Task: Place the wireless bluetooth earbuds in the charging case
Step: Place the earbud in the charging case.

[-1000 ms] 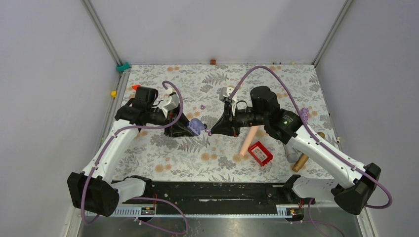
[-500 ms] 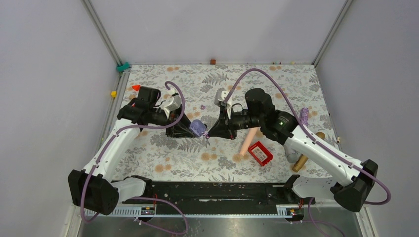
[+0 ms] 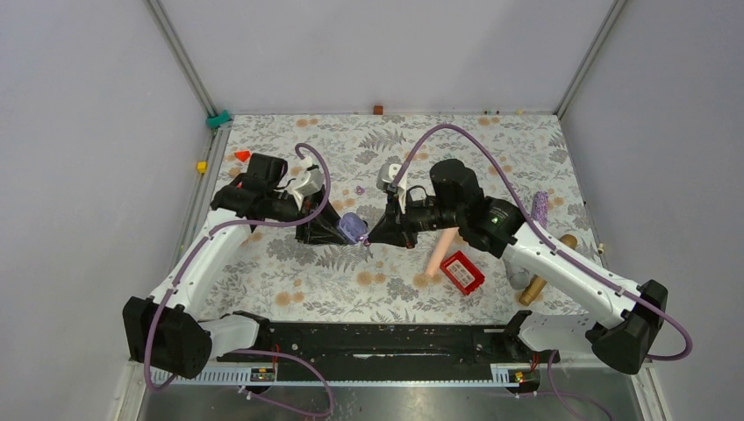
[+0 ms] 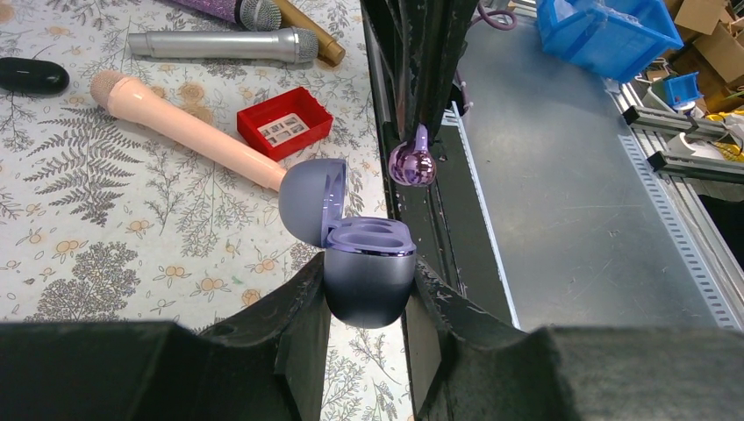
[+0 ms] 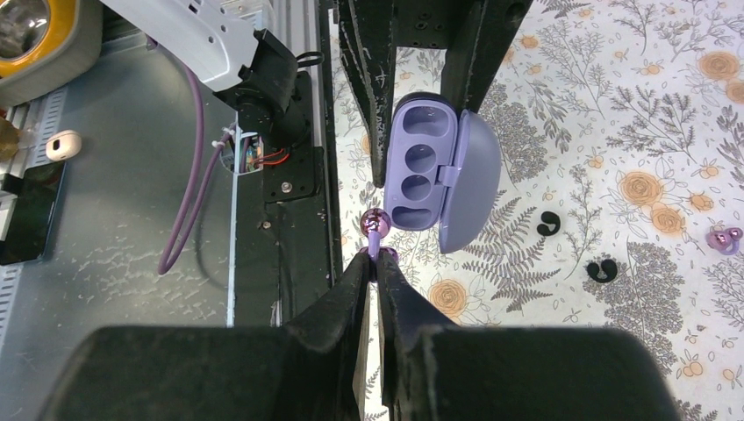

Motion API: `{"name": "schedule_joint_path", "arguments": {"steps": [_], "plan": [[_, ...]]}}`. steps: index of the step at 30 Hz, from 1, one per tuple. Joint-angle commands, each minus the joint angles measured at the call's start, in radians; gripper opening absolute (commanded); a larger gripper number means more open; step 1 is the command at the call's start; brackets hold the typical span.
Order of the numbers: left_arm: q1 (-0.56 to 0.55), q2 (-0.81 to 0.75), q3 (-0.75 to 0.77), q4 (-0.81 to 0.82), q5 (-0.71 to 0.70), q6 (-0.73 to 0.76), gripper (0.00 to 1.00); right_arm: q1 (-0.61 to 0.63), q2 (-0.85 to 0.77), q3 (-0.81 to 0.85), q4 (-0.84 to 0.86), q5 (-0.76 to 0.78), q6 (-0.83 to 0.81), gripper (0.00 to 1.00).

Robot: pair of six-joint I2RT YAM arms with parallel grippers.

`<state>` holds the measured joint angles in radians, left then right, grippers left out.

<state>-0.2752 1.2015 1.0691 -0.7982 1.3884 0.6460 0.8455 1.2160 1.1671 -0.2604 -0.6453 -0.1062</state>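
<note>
My left gripper (image 4: 368, 272) is shut on a lavender charging case (image 4: 368, 294) and holds it above the floral mat with its lid (image 4: 311, 202) open. The case also shows in the top view (image 3: 353, 226) and, with empty wells, in the right wrist view (image 5: 425, 167). My right gripper (image 5: 377, 259) is shut on the stem of a shiny purple earbud (image 5: 376, 223). The earbud (image 4: 412, 165) hangs just beside the case's open top, apart from it. A second purple earbud (image 5: 725, 239) lies on the mat.
A pink microphone (image 4: 184, 123), a red box (image 4: 285, 123), a silver microphone (image 4: 219, 42) and a black oval case (image 4: 33, 76) lie on the mat to the right. Two tiny black pieces (image 5: 548, 224) lie near the case. The black base rail (image 3: 377, 338) is at the near edge.
My right gripper has moved left with the earbud, closing in on the open case. My left gripper has shifted slightly, still holding the case.
</note>
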Motion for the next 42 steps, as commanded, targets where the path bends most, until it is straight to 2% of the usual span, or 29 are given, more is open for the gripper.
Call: {"name": "schedule_joint_path", "arguments": {"steps": [1, 42], "plan": [[-0.007, 0.003, -0.005, 0.029, 0.064, 0.019, 0.00, 0.012, 0.002, -0.010, 0.027, 0.031, -0.008, 0.09], [-0.045, 0.040, -0.010, 0.030, 0.046, 0.027, 0.00, 0.026, 0.035, -0.017, 0.062, 0.073, 0.025, 0.09]]}}
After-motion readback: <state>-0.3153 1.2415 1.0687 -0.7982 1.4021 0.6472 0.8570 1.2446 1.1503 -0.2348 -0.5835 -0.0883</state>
